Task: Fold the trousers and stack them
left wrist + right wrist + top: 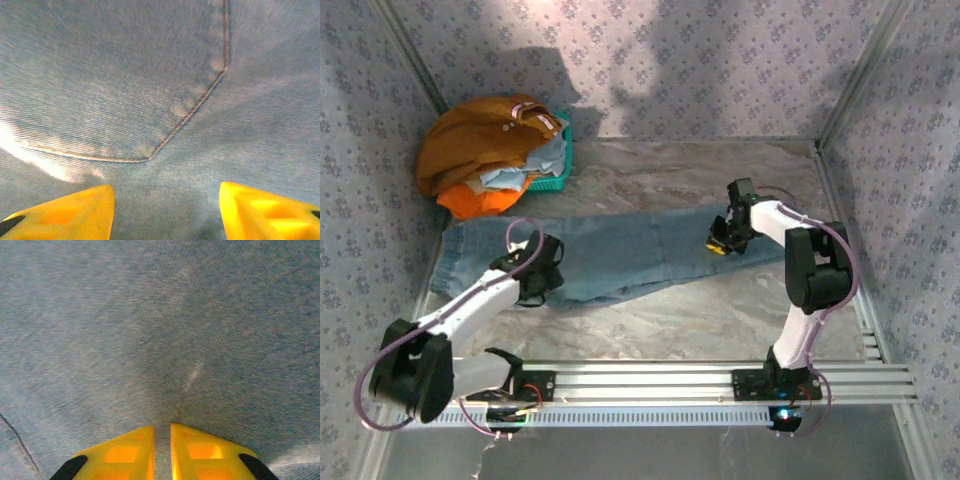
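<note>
Left claw (pixel 165 194) hangs released, its yellow fingers wide apart just above a back pocket seam of the faded mid-blue denim trousers (pixel 620 255). Its arm stretches forward from the near rail. My right claw (pixel 162 429) is clenched to a sliver over the leg end, the arm bent at the elbow. I cannot tell whether denim is nipped. These trousers lie flat across the marbled desk (pixel 720 315). Bare room lies in front of them, and a teal basket (pixel 558 178) sits back-left.
</note>
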{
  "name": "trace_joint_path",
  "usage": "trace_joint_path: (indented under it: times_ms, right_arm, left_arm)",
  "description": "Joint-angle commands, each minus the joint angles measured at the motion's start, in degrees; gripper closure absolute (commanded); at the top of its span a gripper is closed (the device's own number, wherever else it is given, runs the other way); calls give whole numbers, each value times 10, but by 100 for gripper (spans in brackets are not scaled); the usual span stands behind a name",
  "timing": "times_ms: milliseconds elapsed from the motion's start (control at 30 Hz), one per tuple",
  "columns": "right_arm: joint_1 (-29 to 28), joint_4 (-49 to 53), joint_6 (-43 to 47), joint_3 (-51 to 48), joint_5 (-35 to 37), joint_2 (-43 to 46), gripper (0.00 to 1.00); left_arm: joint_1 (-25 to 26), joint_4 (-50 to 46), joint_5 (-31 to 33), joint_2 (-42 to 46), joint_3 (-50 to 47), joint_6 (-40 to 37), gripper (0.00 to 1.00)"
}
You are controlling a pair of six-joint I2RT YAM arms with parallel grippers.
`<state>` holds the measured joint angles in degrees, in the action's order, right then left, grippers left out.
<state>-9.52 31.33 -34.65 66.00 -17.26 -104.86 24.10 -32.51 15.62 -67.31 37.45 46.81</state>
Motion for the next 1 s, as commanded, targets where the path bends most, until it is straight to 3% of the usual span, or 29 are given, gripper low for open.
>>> trace_joint_path:
  times_ms: [0, 133, 433, 533, 600, 833, 967]
  right_arm:
    - [20, 26, 22, -2, -12, 0, 82]
    - [51, 53, 37, 16, -6, 41, 79]
    - [166, 91, 70, 63, 26, 119, 47]
    - [203, 91, 80, 81, 28, 114, 44]
    - [221, 97, 86, 110, 21, 82, 45]
    - [258, 141, 98, 230, 12, -90, 67]
    - [276, 149, 98, 249, 11, -146, 65]
  left_arm:
    - [0, -15, -28, 11, 50, -9, 41]
    - [13, 6, -39, -24, 91, -25, 40]
    - [17, 62, -36, -139, 135, -39, 39]
    - [9, 71, -41, -168, 135, -41, 39]
    - [-1, 83, -48, -182, 127, -39, 39]
    - [-33, 113, -68, -194, 92, -25, 38]
    - [-52, 118, -83, -184, 71, -23, 38]
